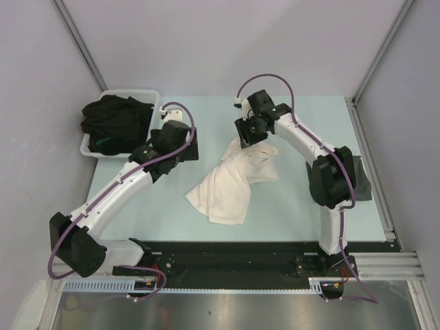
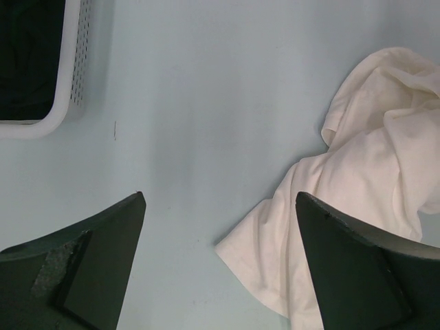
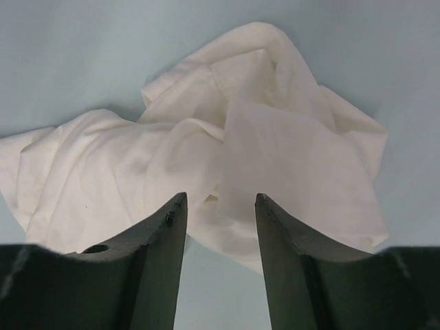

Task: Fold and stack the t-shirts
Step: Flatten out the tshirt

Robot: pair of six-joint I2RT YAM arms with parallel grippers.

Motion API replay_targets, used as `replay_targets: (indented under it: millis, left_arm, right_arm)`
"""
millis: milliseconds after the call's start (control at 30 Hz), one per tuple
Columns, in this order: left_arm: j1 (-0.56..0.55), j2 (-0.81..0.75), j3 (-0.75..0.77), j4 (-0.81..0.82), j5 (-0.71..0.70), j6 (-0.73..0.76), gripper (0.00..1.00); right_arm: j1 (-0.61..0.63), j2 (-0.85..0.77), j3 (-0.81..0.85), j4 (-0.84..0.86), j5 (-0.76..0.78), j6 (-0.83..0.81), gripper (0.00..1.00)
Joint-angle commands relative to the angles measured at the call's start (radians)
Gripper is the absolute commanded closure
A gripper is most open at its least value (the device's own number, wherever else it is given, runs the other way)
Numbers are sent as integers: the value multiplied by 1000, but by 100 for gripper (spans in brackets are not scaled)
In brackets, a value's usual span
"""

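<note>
A cream-white t-shirt (image 1: pixel 234 180) lies crumpled in the middle of the table, no print showing. My left gripper (image 1: pixel 187 150) hovers just left of it, jaws wide open. In the left wrist view that gripper (image 2: pixel 220 197) has a bottom corner of the t-shirt (image 2: pixel 357 179) reaching in between the fingers, nearer the right one. My right gripper (image 1: pixel 242 137) stands over the shirt's far end. Its jaws (image 3: pixel 221 197) are open and hold nothing, with the t-shirt (image 3: pixel 261 151) bunched just beyond the tips. More t-shirts, black ones (image 1: pixel 117 120), are piled in the tub.
A white plastic tub (image 1: pixel 152 94) stands at the table's back left; its perforated corner (image 2: pixel 69 82) shows in the left wrist view. Grey walls and metal posts close in the back and sides. Bare pale-blue table (image 1: pixel 302 213) surrounds the cream shirt.
</note>
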Motion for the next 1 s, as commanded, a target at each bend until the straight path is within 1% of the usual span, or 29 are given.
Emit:
replay_targets:
  millis: [0, 233, 500, 667, 700, 767, 800, 867, 900, 933, 967]
  left_arm:
    - [1, -17, -1, 4, 7, -20, 4]
    - [1, -17, 6, 2, 7, -14, 4]
    - [1, -17, 8, -1, 1, -2, 3]
    - [1, -22, -1, -2, 0, 0, 3]
    - [1, -25, -3, -4, 0, 2, 3]
    - [1, -26, -4, -2, -2, 2, 3]
    - [1, -28, -4, -2, -2, 3, 3]
    - [1, -29, -4, -5, -2, 5, 3]
    - [1, -29, -6, -4, -2, 5, 3]
    - [1, -31, -6, -5, 1, 6, 3]
    - [1, -31, -6, -5, 3, 6, 3]
  right_arm:
    - [17, 25, 10, 35, -17, -35, 50]
    - [18, 62, 4, 35, -3, -51, 50]
    - [17, 86, 12, 40, 78, -70, 51]
    - [10, 102, 38, 40, 103, -70, 55]
    - [9, 112, 42, 37, 103, -65, 62]
    - [4, 123, 53, 38, 98, -62, 69]
    - [1, 129, 58, 38, 94, -62, 76]
    - [1, 137, 61, 44, 109, -58, 83]
    - [0, 139, 62, 47, 109, -61, 92]
    - [-2, 140, 65, 49, 114, -58, 99]
    - [-2, 140, 72, 53, 121, -56, 100]
